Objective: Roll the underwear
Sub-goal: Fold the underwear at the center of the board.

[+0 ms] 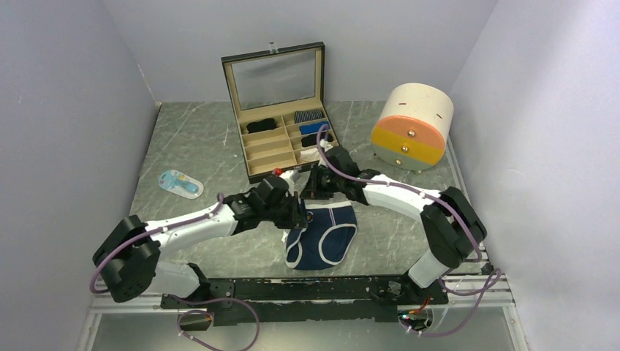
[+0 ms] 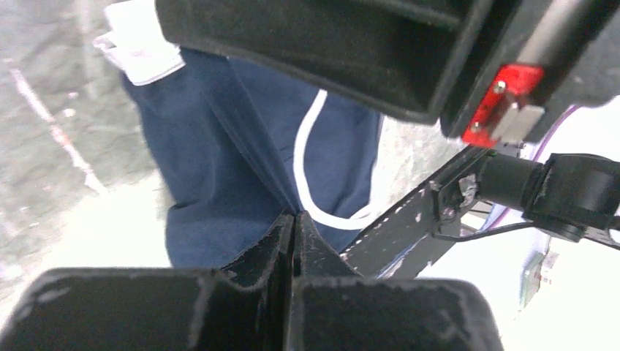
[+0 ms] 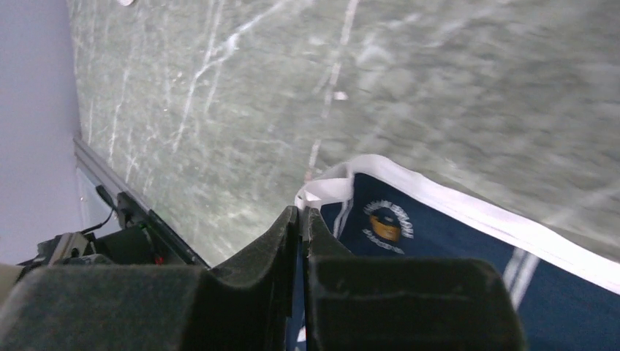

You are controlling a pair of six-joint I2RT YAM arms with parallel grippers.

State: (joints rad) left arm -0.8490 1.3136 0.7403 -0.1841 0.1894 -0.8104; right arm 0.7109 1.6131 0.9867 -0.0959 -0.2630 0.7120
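Two tools, left tool (image 2: 294, 219) and right tool (image 3: 301, 212), pinch navy underwear (image 1: 322, 235), waistband farthest.

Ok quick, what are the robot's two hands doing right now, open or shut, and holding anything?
Left gripper: jaws shut, pinching the navy underwear.
Right gripper: jaws shut, pinching the navy underwear too.

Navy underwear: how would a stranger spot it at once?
On the marbled table, look in front of the open wooden box. The navy underwear is pinched there by the left gripper and right gripper; unlike the rolled garments in the box, it is spread out and has white trim.
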